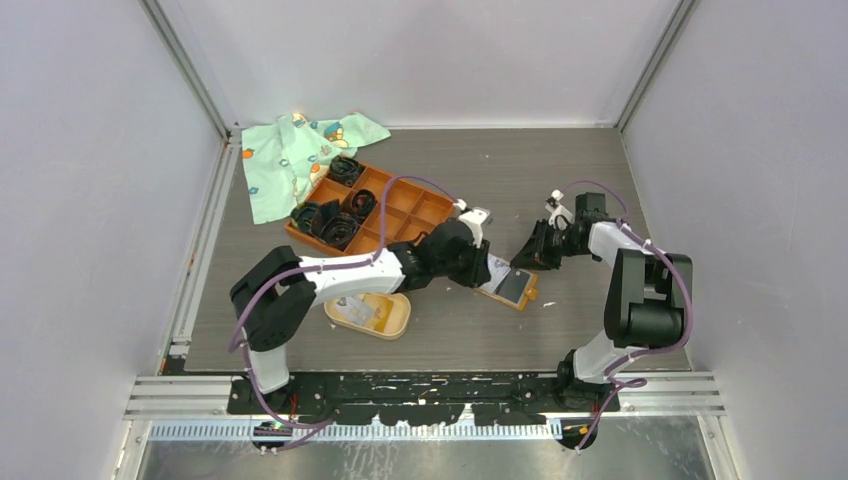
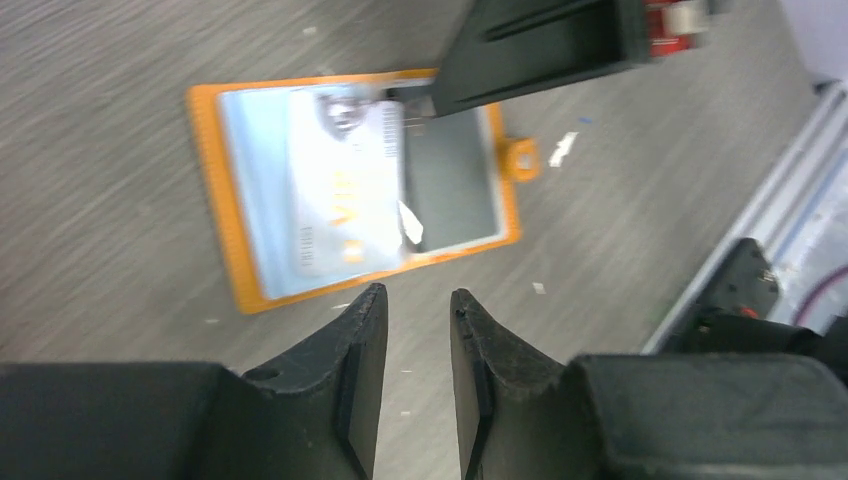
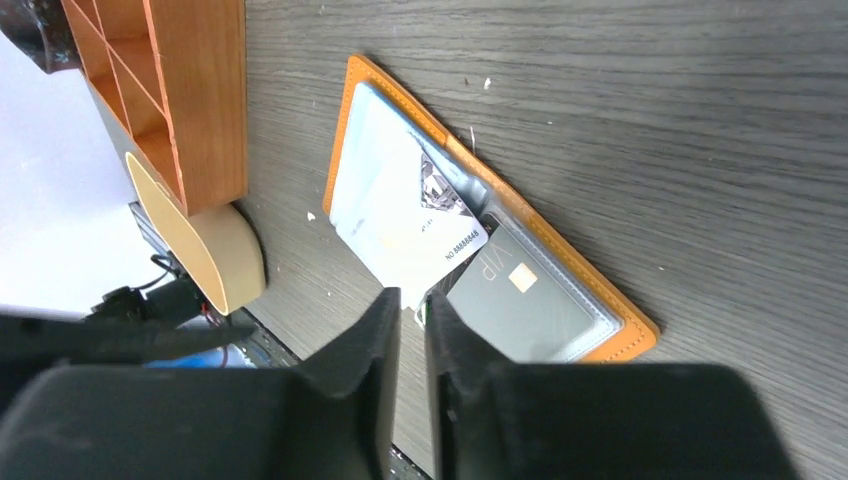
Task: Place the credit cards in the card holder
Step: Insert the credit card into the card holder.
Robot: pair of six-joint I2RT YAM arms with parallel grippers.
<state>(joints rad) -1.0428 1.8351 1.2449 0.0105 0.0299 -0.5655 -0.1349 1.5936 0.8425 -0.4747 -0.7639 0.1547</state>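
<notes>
The orange wallet (image 1: 524, 296) lies open on the table between both grippers. A pale card (image 3: 395, 215) sticks halfway out of its pocket, and a grey VIP card (image 3: 520, 300) sits in the clear sleeve. Both show in the left wrist view, the pale card (image 2: 345, 190) and the grey card (image 2: 450, 180). My right gripper (image 3: 412, 297) has its jaws a narrow slit apart, with nothing between them and the tips at the pale card's corner. My left gripper (image 2: 418, 295) is open and empty, just short of the wallet's edge (image 2: 215, 200). The beige box lies to the left and holds something pale.
The orange grid tray (image 1: 400, 215) with black coiled bands stands behind the left arm, and shows in the right wrist view (image 3: 190, 90) next to the beige box. A green patterned cloth (image 1: 290, 155) lies at the back left. The right gripper (image 2: 530, 45) hangs over the wallet's far edge.
</notes>
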